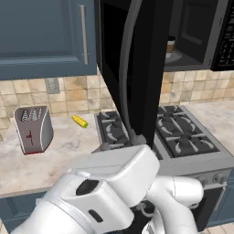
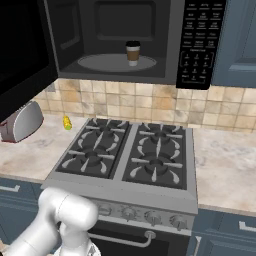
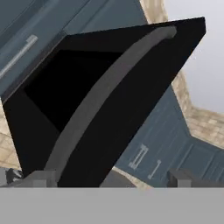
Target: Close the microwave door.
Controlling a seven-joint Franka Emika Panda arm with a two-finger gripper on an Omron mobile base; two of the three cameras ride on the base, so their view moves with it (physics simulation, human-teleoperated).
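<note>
The microwave (image 2: 125, 40) hangs above the stove with its cavity exposed and a button panel (image 2: 197, 42) on its right. The microwave door (image 1: 146, 68) is swung wide open and stands nearly edge-on, its curved grey handle bar (image 1: 125, 68) facing me. The same door (image 2: 22, 55) fills the upper left of the right base view. In the hand view the door (image 3: 144, 87) and its handle (image 3: 100, 96) loom close ahead. My gripper (image 3: 111, 177) is open, its fingertips (image 3: 41, 177) spread wide just below the handle's lower end, holding nothing.
A paper coffee cup (image 2: 132, 52) stands on the turntable inside. Below lies the gas stove (image 2: 130, 155). A grey toaster (image 1: 33, 129) and a yellow corn cob (image 1: 80, 121) sit on the left counter. A blue cabinet door (image 1: 41, 36) adjoins the microwave.
</note>
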